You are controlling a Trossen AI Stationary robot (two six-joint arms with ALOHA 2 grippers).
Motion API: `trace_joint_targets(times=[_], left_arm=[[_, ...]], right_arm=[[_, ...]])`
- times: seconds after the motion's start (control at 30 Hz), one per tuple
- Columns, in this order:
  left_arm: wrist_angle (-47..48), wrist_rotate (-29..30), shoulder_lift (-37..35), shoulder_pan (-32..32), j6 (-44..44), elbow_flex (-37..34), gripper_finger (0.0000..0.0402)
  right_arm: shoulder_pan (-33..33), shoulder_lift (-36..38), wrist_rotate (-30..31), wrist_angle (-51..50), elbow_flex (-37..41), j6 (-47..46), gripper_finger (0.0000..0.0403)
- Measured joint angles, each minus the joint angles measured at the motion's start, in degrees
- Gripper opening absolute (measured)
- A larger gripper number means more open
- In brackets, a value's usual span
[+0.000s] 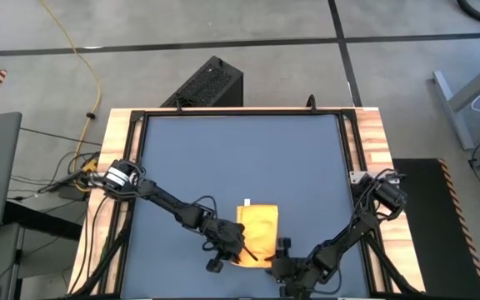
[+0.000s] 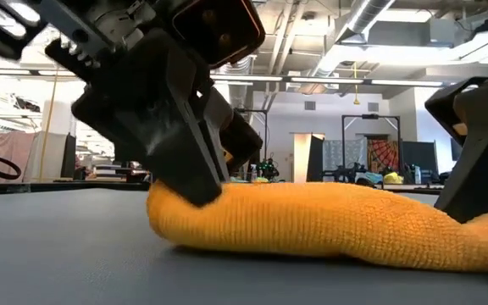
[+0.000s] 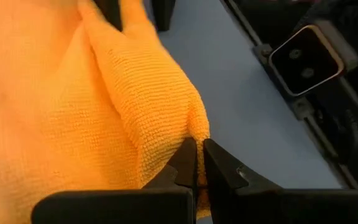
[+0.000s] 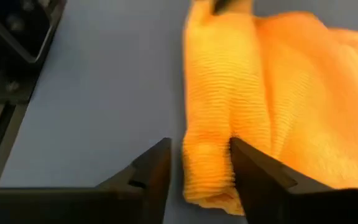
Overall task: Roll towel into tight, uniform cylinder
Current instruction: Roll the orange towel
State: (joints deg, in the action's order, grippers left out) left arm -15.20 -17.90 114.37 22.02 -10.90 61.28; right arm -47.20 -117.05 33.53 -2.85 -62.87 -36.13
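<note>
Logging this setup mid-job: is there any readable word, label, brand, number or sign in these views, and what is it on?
No readable text in any view.
White tag on the towel: shows at its far edge in the high view, too small to read.
Room behind the table in the low view: no sign that can be read.
Mat and both arms: no marking visible.

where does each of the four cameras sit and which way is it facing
High view: overhead, straight down on the dark blue mat, both arms, bright yellow soft cloth towel.
Low view: at mat level, looking across; left gripper on the towel's end, room behind.
Left wrist view: behind that gripper's shut fingers pinching a towel edge.
Right wrist view: behind the right gripper, open around the roll's end.
All four share the towel.
</note>
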Motion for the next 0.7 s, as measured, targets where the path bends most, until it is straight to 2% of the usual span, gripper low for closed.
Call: trace_joint_targets(times=[0.17, 0.33, 0.4, 0.57, 0.7], left_arm=[[-2.5, -2.2, -1.7, 0.0, -1.5, -0.1, 0.0000], [-0.7, -2.9, -2.1, -0.5, -2.8, 0.0, 0.0000], [-0.6, -3.0, -2.1, -0.6, -3.5, 0.0, 0.0000], [0.8, -4.6, -2.1, -0.7, -7.2, 0.0, 0.0000], [4.9, -5.3, -1.8, -0.7, -10.2, 0.0, 0.0000]], right_arm=[[-0.4, 0.3, 0.1, -0.3, -0.3, -7.4, 0.0115], [-1.1, 0.2, 0.1, -0.5, -0.9, -12.1, 0.0023], [-1.3, 0.2, 0.2, -0.5, -0.9, -15.6, 0.0015], [-1.3, 0.8, 0.0, -1.4, -0.9, -25.2, 0.0031], [-0.5, 4.0, -4.1, -1.7, -0.8, -26.9, 0.0021]])
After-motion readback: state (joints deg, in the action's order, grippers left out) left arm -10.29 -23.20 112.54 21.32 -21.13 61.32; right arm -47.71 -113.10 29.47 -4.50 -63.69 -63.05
